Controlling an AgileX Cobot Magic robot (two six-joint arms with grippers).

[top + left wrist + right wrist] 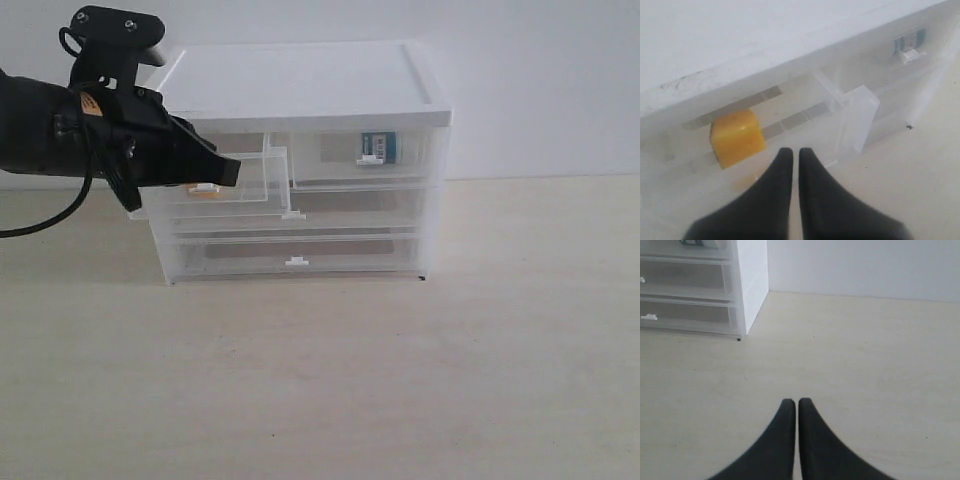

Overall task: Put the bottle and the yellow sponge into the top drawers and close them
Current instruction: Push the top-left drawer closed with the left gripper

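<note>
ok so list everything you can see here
cabinet: one, white top, on the table
top drawers: two, clear; the one by the left gripper part open, the other shut
wide drawers: two, clear, shut, under the top ones
sponge: one, yellow, in the part-open drawer
bottle: one, white with blue label, in the shut top drawer
table: one, pale wood
left gripper: black, shut, at the open drawer's front
right gripper: black, shut, over bare table
</note>
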